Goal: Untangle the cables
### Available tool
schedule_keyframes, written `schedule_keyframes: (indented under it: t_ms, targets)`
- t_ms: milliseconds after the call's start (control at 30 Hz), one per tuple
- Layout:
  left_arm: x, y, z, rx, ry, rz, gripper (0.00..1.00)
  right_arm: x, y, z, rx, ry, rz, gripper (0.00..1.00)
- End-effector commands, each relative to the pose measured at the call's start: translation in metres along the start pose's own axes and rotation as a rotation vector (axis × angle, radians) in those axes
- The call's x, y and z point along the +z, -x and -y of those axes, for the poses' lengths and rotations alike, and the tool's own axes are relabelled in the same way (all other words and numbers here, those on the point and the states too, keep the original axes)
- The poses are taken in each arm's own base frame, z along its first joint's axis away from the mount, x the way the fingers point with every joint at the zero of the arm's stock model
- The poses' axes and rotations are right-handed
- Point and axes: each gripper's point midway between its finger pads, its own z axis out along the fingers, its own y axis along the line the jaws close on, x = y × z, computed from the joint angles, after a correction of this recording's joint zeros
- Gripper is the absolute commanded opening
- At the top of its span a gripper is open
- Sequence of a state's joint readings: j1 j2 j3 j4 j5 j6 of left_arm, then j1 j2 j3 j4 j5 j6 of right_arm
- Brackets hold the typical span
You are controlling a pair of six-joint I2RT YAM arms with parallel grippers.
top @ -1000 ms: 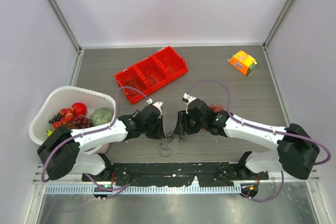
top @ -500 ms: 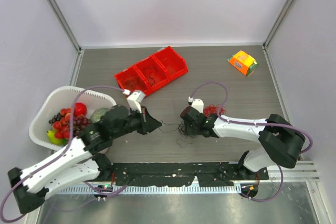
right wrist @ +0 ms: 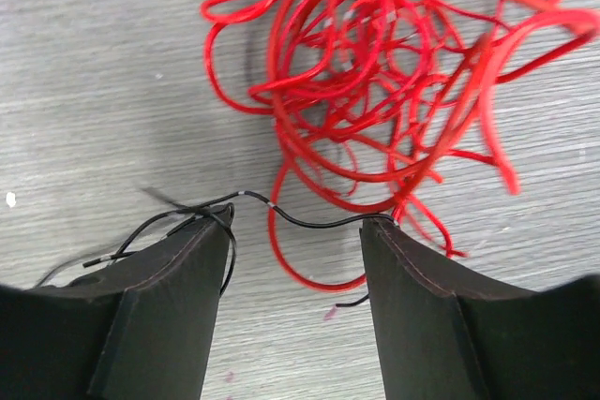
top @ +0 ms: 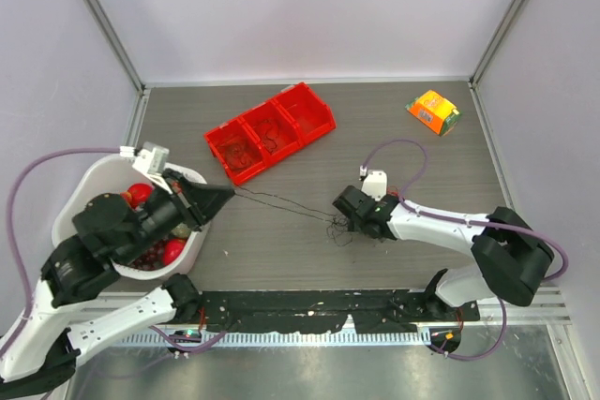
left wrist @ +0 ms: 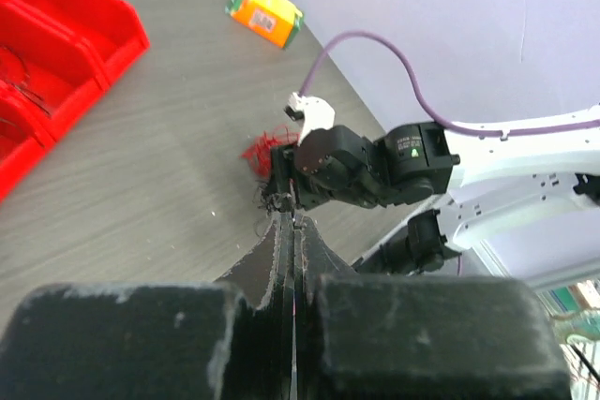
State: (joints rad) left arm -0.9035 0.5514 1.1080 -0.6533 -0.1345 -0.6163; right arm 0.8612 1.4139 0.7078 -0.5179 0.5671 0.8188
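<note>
Dark wire (top: pixel 281 201) is drawn out in a near-straight line over the counter (top: pixel 469 166), from the left gripper (top: pixel 228 193) to the right gripper (top: pixel 340 220). At its right end it runs into a small dark scribble (top: pixel 337 233) lying on the counter right at the right gripper's tip.

The red wire clump (right wrist: pixel 366 81) sits on the counter just past the right gripper's fingers (right wrist: pixel 169 306). It's a loose tangle of loops. A few of the lowest red loops cross the dark wire (right wrist: pixel 309 222) by one finger, and we can't tell if they're hooked together.

Left gripper: fingers (left wrist: pixel 267 264) are pressed flat together, pinching the dark wire at the very tips. The gripper hangs over the right rim of the white basket (top: pixel 103 170).

Right gripper: fingers are wide apart, clamping nothing. The dark wire spans the gap from one fingertip to the other and seems to touch both inner edges.

Further out:
- A red three-compartment bin (top: pixel 322 125) sits at the far side, left of centre, with thin dark wires (top: pixel 272 130) in at least two compartments.
- The basket at the left edge holds fruit (top: pixel 141 194).
- An orange box (top: pixel 433 111) sits in the far right corner, well apart from everything.
</note>
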Motion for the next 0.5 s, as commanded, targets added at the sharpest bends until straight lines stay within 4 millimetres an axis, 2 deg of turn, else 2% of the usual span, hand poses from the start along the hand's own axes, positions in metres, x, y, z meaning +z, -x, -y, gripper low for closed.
schedule_keyframes:
  t_ms: [0, 200, 300, 467]
  targets:
    - [-0.028, 0.048, 0.000, 0.096, 0.062, 0.103, 0.00, -0.004, 0.017, 0.041, 0.041, -0.115, 0.048, 0.64]
    - [-0.059, 0.095, 0.007, 0.153, 0.092, 0.203, 0.00, -0.004, 0.027, 0.052, 0.115, -0.086, 0.030, 0.65]
    - [-0.072, 0.110, -0.003, 0.193, 0.165, 0.229, 0.00, -0.011, 0.039, 0.051, 0.146, -0.038, 0.061, 0.65]
    - [-0.093, 0.130, -0.013, 0.239, 0.245, 0.277, 0.00, -0.019, 0.057, 0.075, 0.250, -0.030, 0.105, 0.66]
